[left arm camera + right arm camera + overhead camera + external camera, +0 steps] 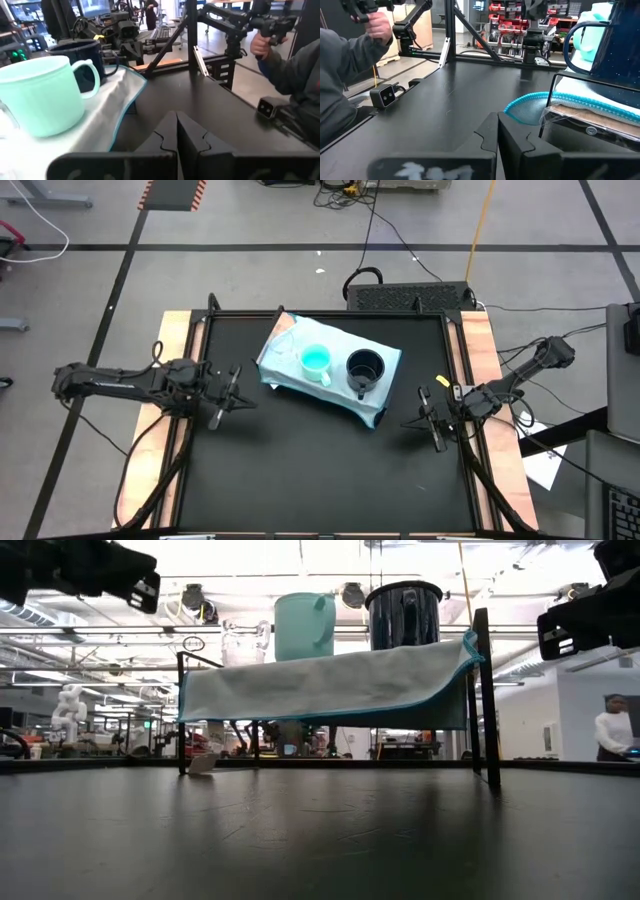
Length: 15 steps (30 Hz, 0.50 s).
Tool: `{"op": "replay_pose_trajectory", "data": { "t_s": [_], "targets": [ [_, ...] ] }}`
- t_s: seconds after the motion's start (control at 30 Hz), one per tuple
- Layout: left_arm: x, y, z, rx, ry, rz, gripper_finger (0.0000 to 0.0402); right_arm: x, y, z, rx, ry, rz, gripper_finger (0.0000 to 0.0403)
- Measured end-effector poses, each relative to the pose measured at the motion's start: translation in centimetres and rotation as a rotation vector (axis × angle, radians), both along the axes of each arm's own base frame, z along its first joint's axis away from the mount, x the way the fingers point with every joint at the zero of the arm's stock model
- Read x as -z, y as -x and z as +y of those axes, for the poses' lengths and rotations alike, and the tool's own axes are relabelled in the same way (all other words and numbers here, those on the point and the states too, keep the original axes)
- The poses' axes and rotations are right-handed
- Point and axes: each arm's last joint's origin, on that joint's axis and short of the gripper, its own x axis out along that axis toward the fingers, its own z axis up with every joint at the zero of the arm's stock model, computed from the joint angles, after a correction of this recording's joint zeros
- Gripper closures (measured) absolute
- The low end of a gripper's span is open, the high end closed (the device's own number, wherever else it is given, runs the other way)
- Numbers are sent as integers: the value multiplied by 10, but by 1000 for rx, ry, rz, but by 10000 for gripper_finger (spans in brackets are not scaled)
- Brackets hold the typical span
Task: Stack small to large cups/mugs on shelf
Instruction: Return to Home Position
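Observation:
The shelf (388,358) is a raised frame draped with a light blue cloth, at the table's far middle; it also shows in the low view (330,685). On it stand the tiny clear glass cup (243,643) at the left, the teal mug (315,361) in the middle and the black mug (364,367) at the right, each on its base and apart from the others. My left gripper (243,395) is shut and empty, left of the shelf. My right gripper (410,422) is shut and empty, right of the shelf's near corner.
The black tabletop (320,470) spreads out near of the shelf. The shelf's black legs (490,710) stand on it. A person (287,70) beyond the table holds a handle device. Wooden rails run along the table's left and right edges (480,340).

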Motion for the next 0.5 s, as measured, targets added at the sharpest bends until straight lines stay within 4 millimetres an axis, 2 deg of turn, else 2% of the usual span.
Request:
{"op": "replay_pose_trajectory", "data": {
  "t_s": [0.5],
  "targets": [
    [43,4,-13,-85,14,-43,401,-1,0,0,0,-1,-8,403]
  ]
}}
